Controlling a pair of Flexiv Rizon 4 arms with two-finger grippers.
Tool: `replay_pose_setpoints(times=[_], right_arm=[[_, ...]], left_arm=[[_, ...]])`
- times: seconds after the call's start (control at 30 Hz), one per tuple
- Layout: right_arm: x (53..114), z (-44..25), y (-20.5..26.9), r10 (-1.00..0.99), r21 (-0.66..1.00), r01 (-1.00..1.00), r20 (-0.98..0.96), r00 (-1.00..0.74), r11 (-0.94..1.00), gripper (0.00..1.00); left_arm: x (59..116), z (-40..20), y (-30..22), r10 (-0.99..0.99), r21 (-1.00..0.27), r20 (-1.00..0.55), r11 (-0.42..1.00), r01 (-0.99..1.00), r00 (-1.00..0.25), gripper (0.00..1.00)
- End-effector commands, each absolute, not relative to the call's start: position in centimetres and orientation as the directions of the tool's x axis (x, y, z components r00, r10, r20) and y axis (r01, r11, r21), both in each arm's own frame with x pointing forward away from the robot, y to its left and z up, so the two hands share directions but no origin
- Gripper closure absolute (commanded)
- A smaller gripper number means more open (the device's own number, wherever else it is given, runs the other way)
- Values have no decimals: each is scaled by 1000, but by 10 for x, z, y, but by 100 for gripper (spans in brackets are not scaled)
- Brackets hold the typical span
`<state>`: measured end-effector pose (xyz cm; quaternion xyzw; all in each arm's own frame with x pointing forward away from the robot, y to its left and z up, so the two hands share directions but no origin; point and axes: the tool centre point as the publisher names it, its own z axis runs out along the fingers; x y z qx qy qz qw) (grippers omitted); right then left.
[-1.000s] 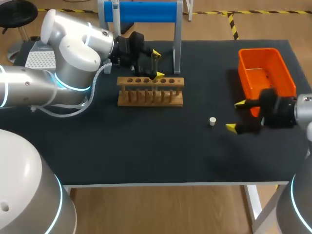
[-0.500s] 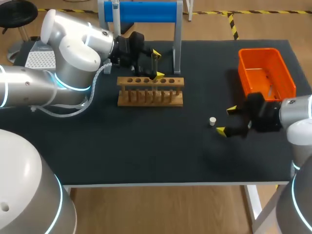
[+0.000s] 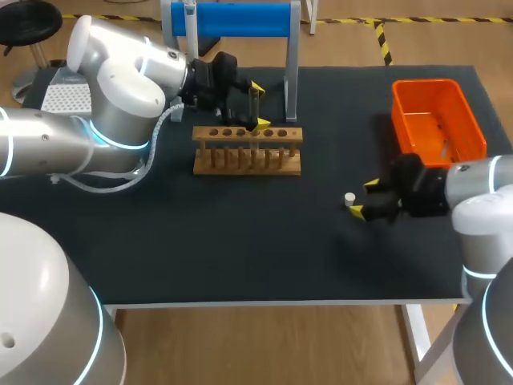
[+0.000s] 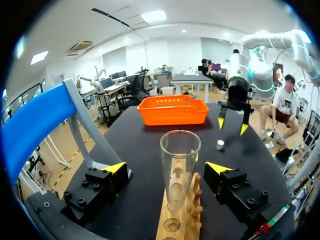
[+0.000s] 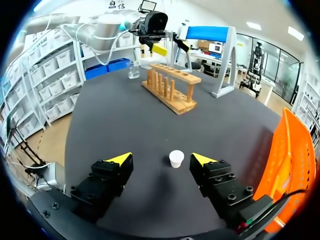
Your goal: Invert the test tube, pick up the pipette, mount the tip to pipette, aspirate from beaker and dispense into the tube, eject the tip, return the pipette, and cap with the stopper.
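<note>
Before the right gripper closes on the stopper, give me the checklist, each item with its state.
1. right gripper open: ok.
2. stopper lined up with its gap, untouched: ok.
3. Fingertips low enough to catch it: cannot tell.
4. test tube upright in the wooden rack, mouth up: ok.
5. left gripper holding the tube: not ok, fingers open either side of it.
</note>
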<state>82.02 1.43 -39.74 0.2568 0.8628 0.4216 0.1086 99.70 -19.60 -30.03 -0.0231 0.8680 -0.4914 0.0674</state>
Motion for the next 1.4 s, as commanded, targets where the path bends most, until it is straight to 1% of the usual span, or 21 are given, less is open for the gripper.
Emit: replay_pose_setpoints(times=[0.03, 0.1, 0.2, 0.3, 0.4, 0.47, 0.5, 0.57, 0.6, 0.67, 0.73, 0.77, 0.9, 0.97, 1.07, 1.17, 1.4], right_arm=[[826, -404, 21, 539, 779, 354, 24, -842, 518, 23], [829, -406, 21, 542, 776, 356, 22, -840, 520, 21], [833, -408, 22, 550, 773, 363, 21, -835, 521, 29], [835, -409, 23, 556, 770, 370, 23, -831, 520, 35], [837, -413, 24, 559, 767, 374, 24, -829, 521, 34], [838, -414, 24, 560, 766, 376, 26, -828, 521, 36], [839, -415, 25, 560, 765, 377, 26, -828, 522, 38], [840, -416, 25, 561, 763, 380, 28, -827, 523, 39], [840, -416, 25, 561, 762, 382, 29, -827, 523, 44], [841, -418, 26, 562, 760, 384, 31, -827, 524, 47], [842, -419, 26, 563, 759, 386, 32, -826, 524, 46], [842, -420, 26, 564, 758, 388, 32, -825, 525, 47], [845, -422, 26, 568, 754, 391, 29, -822, 527, 39], [845, -422, 26, 569, 754, 392, 29, -822, 528, 41], [846, -424, 26, 570, 752, 393, 28, -821, 529, 40], [847, -425, 27, 570, 750, 394, 28, -821, 531, 45], [849, -428, 27, 569, 744, 396, 26, -822, 538, 46]], left_arm=[[997, -301, -196, -106, -857, -94, 515, 27, -990, 0], [997, -301, -196, -106, -857, -94, 515, 27, -990, 0], [997, -301, -196, -106, -857, -94, 515, 27, -990, 0], [997, -301, -196, -106, -857, -94, 515, 27, -990, 0], [997, -301, -196, -106, -857, -94, 515, 27, -990, 0], [997, -301, -196, -106, -857, -94, 515, 27, -990, 0], [997, -301, -196, -106, -857, -94, 515, 27, -990, 0], [997, -301, -196, -106, -857, -94, 515, 27, -990, 0], [997, -301, -196, -106, -857, -94, 515, 27, -990, 0], [997, -301, -196, -106, -857, -94, 515, 27, -990, 0], [997, -301, -196, -106, -857, -94, 515, 27, -990, 0], [997, -301, -196, -106, -857, -94, 515, 27, -990, 0], [997, -301, -196, -106, -857, -94, 515, 27, -990, 0], [997, -301, -196, -106, -857, -94, 515, 27, -990, 0], [997, -301, -196, -106, -857, -94, 515, 27, -990, 0], [997, -301, -196, -106, -857, -94, 515, 27, -990, 0], [997, -301, -196, -106, -857, -94, 515, 27, -990, 0]])
